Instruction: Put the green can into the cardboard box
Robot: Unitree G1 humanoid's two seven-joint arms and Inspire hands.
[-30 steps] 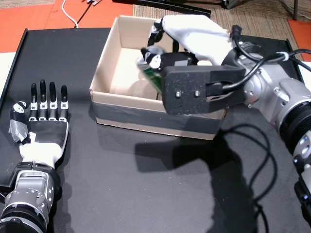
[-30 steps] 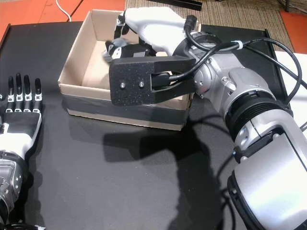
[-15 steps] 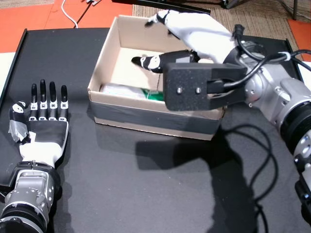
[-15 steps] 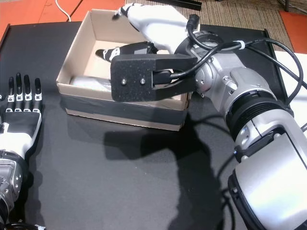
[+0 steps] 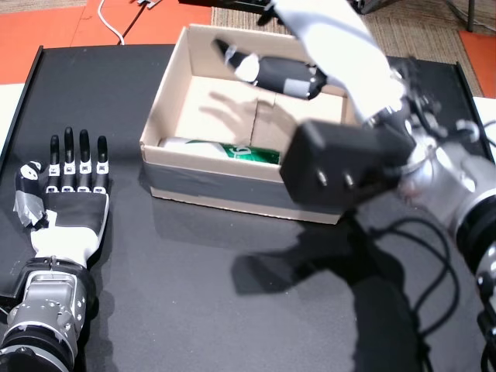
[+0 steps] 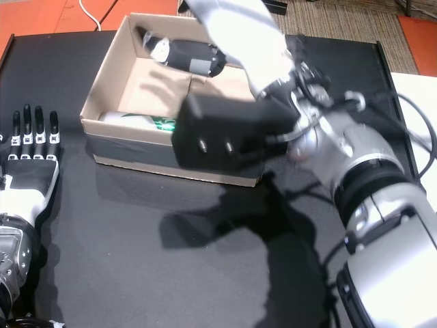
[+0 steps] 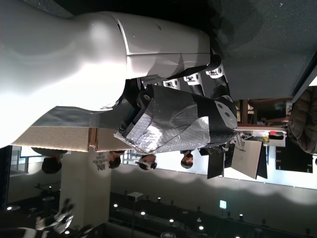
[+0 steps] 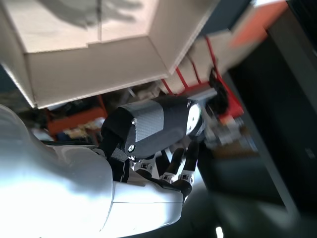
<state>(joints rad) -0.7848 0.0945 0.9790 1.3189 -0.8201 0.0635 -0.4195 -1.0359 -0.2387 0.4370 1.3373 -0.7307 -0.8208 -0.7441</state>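
Note:
The green can [image 5: 232, 150] [image 6: 147, 122] lies on its side inside the cardboard box [image 5: 177, 180] [image 6: 115, 154], against the near wall, in both head views. My right hand [image 5: 310, 54] [image 6: 218, 41] hovers open above the box's far side, fingers spread, holding nothing. In the right wrist view the right hand [image 8: 153, 148] shows beside the box wall [image 8: 89, 64]. My left hand [image 5: 66, 190] [image 6: 27, 160] hovers open just above the black table, left of the box. The left wrist view shows the left hand [image 7: 163, 99] held above the table.
The black table [image 5: 194, 294] has a raised rim. An orange floor mat [image 5: 77, 23] and a white cable [image 5: 112, 23] lie beyond the far edge. A black cable [image 5: 418, 256] trails from my right forearm. People stand in the room in the left wrist view.
My right hand let go of the green can, which now lies in the box. The hand opened, then rose up and back from the box. The left hand stayed still.

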